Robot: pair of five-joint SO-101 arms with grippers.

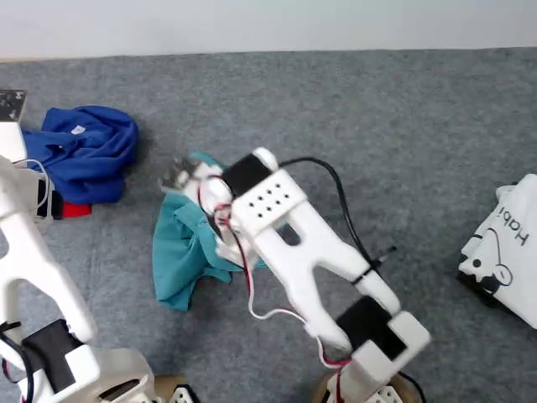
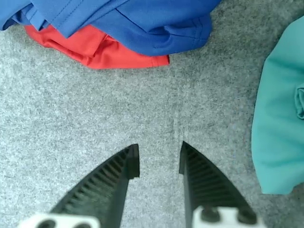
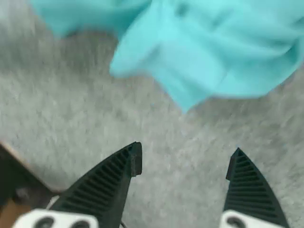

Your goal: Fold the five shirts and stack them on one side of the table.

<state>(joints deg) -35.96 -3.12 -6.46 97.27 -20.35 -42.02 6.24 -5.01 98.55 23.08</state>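
Note:
A teal shirt [image 1: 189, 243] lies crumpled in the middle of the grey mat. A blue shirt [image 1: 84, 151] is bunched at the far left on top of a red shirt [image 1: 75, 210]. A white printed shirt [image 1: 508, 252] rests at the right edge. My right arm [image 1: 285, 227] stretches over the teal shirt. My right gripper [image 3: 186, 156] is wide open above bare mat, just short of the teal shirt [image 3: 204, 47]. My left gripper [image 2: 159, 159] is open and holds nothing, a little short of the red shirt [image 2: 104, 52] and the blue shirt [image 2: 133, 19], with the teal shirt [image 2: 280, 118] off to one side.
The grey mat [image 1: 403, 126] covers the table, with free room across the back and between the teal and white shirts. My left arm [image 1: 25, 252] stands at the left front. Both arm bases sit at the front edge.

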